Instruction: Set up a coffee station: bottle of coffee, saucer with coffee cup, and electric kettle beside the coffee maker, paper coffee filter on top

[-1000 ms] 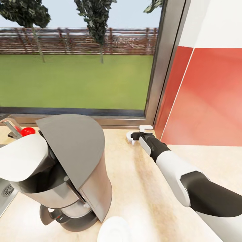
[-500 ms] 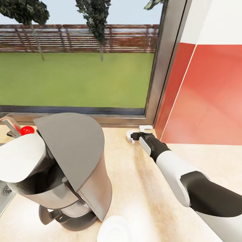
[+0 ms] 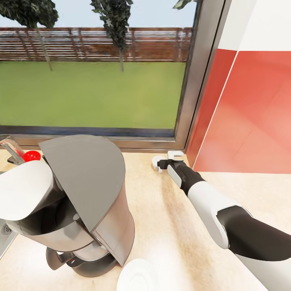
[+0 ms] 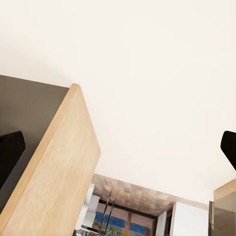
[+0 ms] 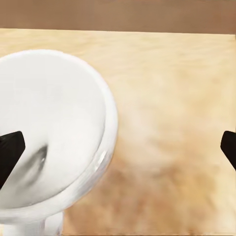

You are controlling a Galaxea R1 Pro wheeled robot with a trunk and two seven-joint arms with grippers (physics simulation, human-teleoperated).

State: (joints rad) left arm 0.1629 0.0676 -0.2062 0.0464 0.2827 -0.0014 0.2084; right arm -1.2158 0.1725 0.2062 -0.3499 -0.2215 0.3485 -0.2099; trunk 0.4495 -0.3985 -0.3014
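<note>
Right wrist view: right claw [image 5: 118,150] spread wide, dark fingertips [image 5: 10,152] at both picture edges, pinching nothing. White coffee cup [image 5: 49,132] sits partly between them, nearer one finger and not touched by it, mouth toward the camera, on the beige desk [image 5: 172,123]. Can't tell if the cup is upright or tipped.

Head view: right claw [image 3: 166,159] is at the back of the desk [image 3: 169,226], well to the right of the coffee maker [image 3: 89,202] and just before the window frame [image 3: 190,101] and the red wall [image 3: 250,113]. The right arm [image 3: 210,210] reaches across the desk to it.

Left wrist view: left claw [image 4: 118,152] also spread, holding nothing, aimed at a pale ceiling [image 4: 147,73] and a wooden panel [image 4: 59,172].

Coffee maker stands on the desk with its grey lid [image 3: 85,173] closed. A white paper filter [image 3: 24,190] rests on its top, on the left side. Saucer [image 3: 137,277] lies on the desk just right of the coffee maker's base, apart from the cup. Behind and left of the coffee maker there is a red object [image 3: 32,155] by a tap [image 3: 12,151]. A sink edge [image 3: 6,232] is to its left.
</note>
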